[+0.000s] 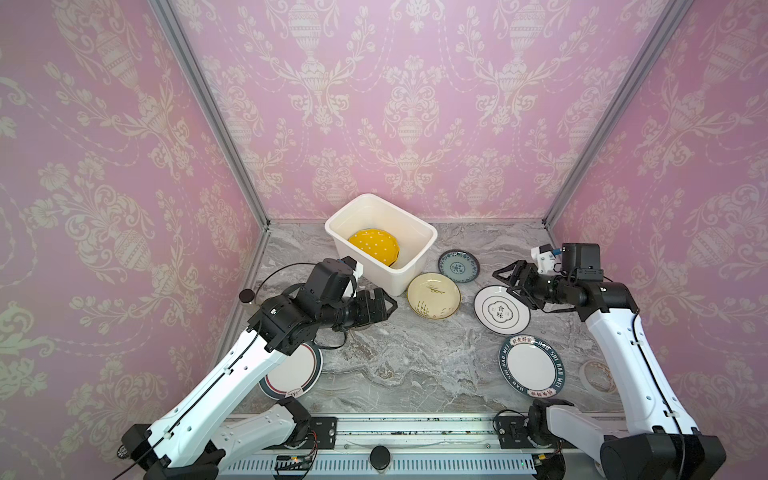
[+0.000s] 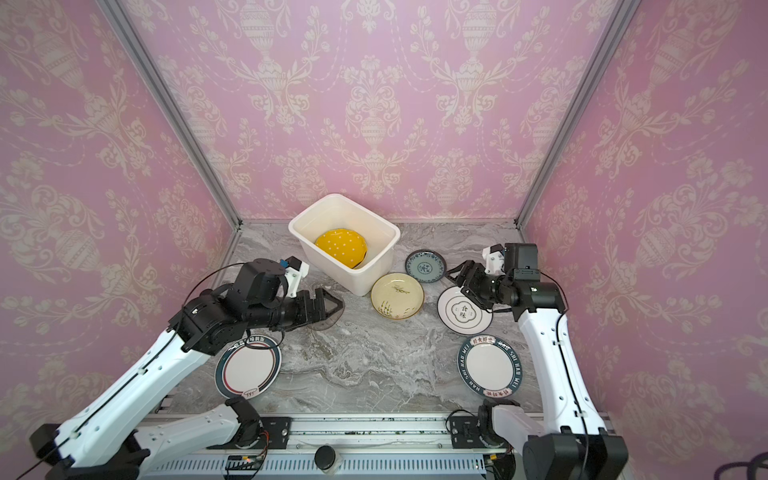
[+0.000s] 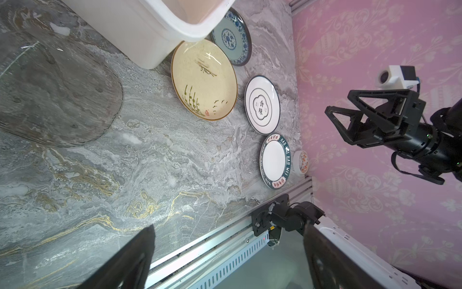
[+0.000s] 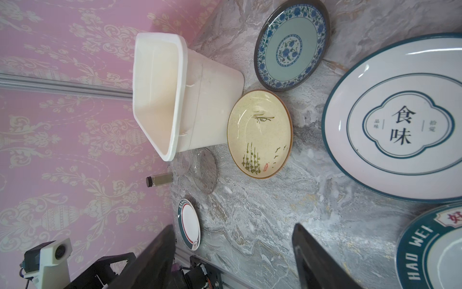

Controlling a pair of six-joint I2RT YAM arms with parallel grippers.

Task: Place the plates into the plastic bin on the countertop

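What we cannot see whole

In both top views we lose part of the dark-rimmed plate (image 1: 297, 372) at the countertop's (image 1: 395, 365) front left corner under the left arm (image 1: 232, 374), and the left gripper (image 1: 388, 306) covers most of the smoky glass plate (image 2: 327, 325). The bin's (image 1: 399, 278) near wall hides the yellow dotted plate's (image 1: 372, 245) near edge. In the right wrist view the plate with two large characters (image 4: 400, 130) and the HAO WEI plate (image 4: 437, 252) run off the picture's edge, and the bin's floor is out of our sight there.
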